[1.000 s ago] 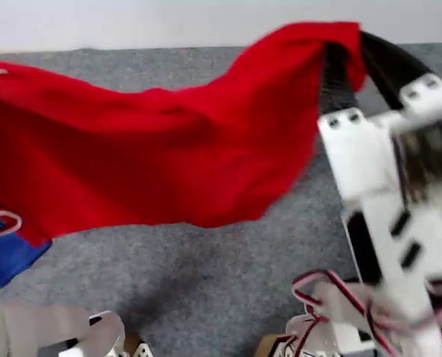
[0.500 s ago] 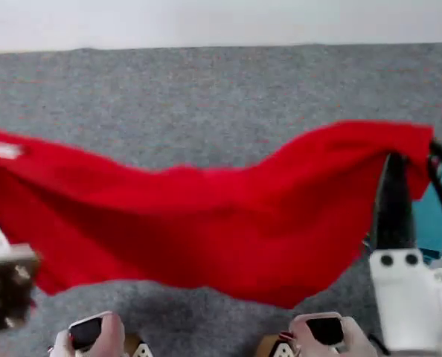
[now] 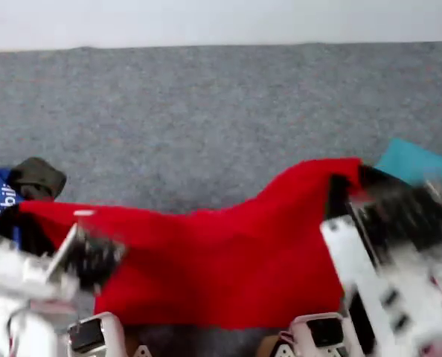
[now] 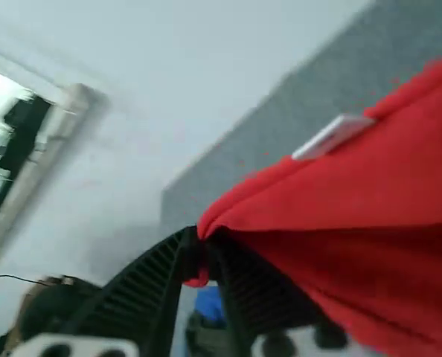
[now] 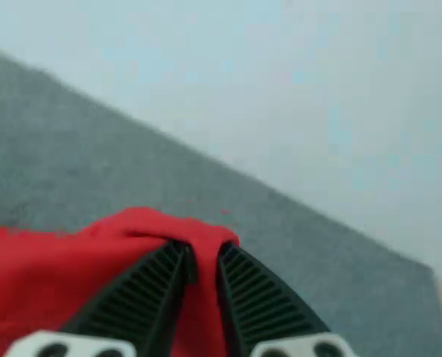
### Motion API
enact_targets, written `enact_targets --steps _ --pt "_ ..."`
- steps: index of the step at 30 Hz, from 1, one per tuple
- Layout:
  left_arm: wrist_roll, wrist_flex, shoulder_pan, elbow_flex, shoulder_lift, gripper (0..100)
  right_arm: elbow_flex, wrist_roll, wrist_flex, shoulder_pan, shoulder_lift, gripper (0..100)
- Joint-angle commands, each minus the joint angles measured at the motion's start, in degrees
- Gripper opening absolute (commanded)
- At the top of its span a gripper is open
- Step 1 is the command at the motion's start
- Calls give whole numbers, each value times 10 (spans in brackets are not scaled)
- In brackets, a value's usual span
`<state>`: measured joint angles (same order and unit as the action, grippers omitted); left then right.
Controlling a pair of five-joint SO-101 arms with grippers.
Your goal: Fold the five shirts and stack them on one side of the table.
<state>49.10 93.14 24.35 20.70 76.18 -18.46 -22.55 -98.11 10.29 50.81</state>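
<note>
As left fingers and right fingers clamp it, red shirt hangs.

The left end effector is clamped on one top corner of the red shirt, the right end effector on the opposite corner; the left arm and right arm flank the shirt's ends
</note>
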Motion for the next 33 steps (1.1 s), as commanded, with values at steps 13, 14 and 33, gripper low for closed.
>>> enact_targets --steps 13,14,33 --pt "7 -607 -53 487 5 5 562 -6 604 7 -6 9" --pt "7 -624 -63 499 5 5 578 -6 634 7 -13 9" --pt "-64 -680 -106 254 -383 5 360 -3 727 -6 -326 9"
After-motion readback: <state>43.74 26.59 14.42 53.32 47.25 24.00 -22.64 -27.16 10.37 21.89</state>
